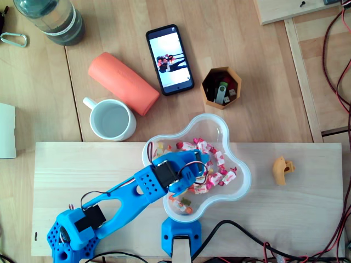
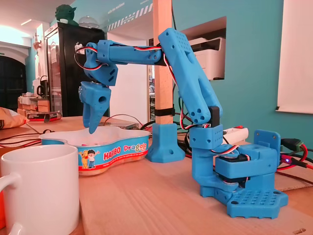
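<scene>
Candies lay loose in the clear bowl on our bench, its wall keeping them together, while the end effector hung tip-down just above them, and we could not tell whether it was clenched or released.

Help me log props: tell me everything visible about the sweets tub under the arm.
The tub is a lidless, clear plastic dish with a lobed outline; in the fixed view a blue band around its wall reads Haribo. It stands flat on the pale wooden board and holds pink-and-white wrapped sweets. The pincer points down into it; whether it touches anything is unclear.
</scene>
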